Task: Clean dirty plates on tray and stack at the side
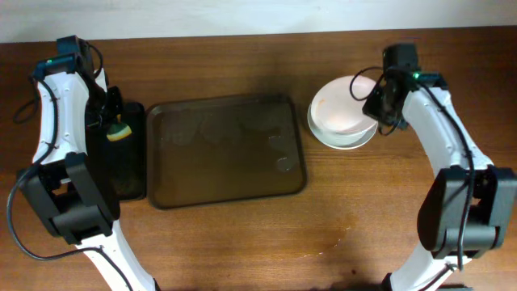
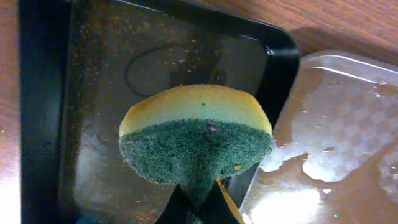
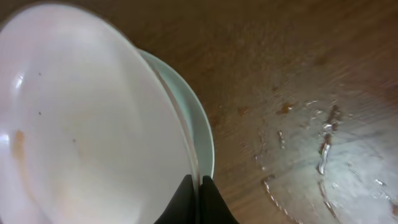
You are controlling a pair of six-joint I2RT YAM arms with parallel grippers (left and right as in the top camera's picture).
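Note:
White plates sit stacked on the table right of the smoky-brown tray, which holds no plates. My right gripper is shut on the rim of the top plate, held tilted just above a lower plate; a faint orange smear shows at its left edge. My left gripper is shut on a yellow and green sponge and holds it above the small black tray. The gripper tips show in the left wrist view and the right wrist view.
The black tray has crumbs and wet film on it. The brown tray's corner is wet. Water streaks lie on the wooden table in front of the plates.

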